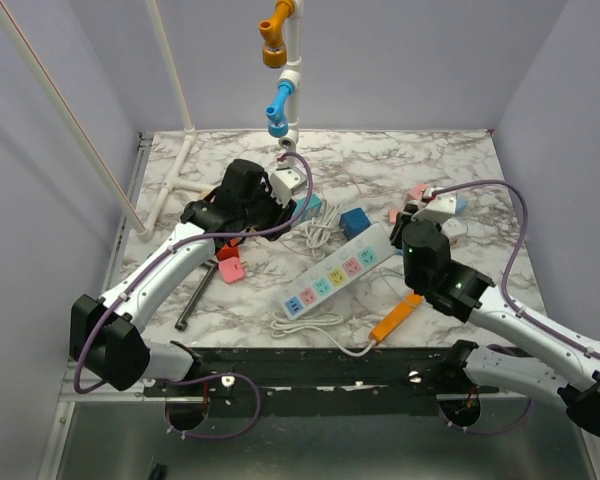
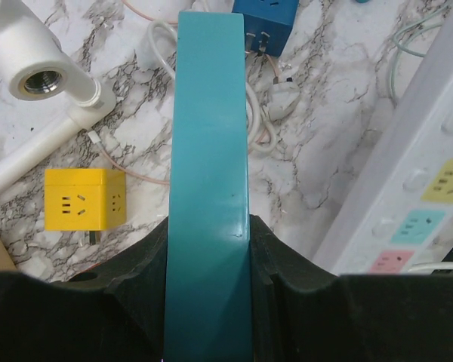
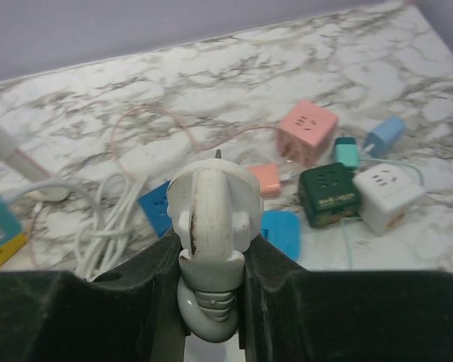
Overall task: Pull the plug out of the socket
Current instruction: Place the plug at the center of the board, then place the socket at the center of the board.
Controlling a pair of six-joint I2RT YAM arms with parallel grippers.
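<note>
The socket (image 1: pixel 335 270), a long white strip with pastel outlets, hangs slantwise from my right gripper, above the table; its edge also shows in the left wrist view (image 2: pixel 426 162). My right gripper (image 1: pixel 425 215) hangs past the strip's far right end, shut on the white round plug (image 3: pixel 211 207). The plug is up off the table, with its grey cord collar down between the fingers (image 3: pixel 275 286). My left gripper (image 1: pixel 285 200) is at the back centre, shut on a flat teal bar (image 2: pixel 210 188) that sticks out forward between its fingers (image 2: pixel 132 294).
Cube adapters are scattered about: yellow (image 2: pixel 83 198), blue (image 1: pixel 355 222), pink (image 3: pixel 308 132), dark green (image 3: pixel 328 192), white (image 3: pixel 385 196). A coiled white cable (image 1: pixel 320 228) lies behind the strip. An orange bar (image 1: pixel 395 318) and a dark tool (image 1: pixel 195 295) lie near the front. White pipes (image 1: pixel 290 70) stand at the back.
</note>
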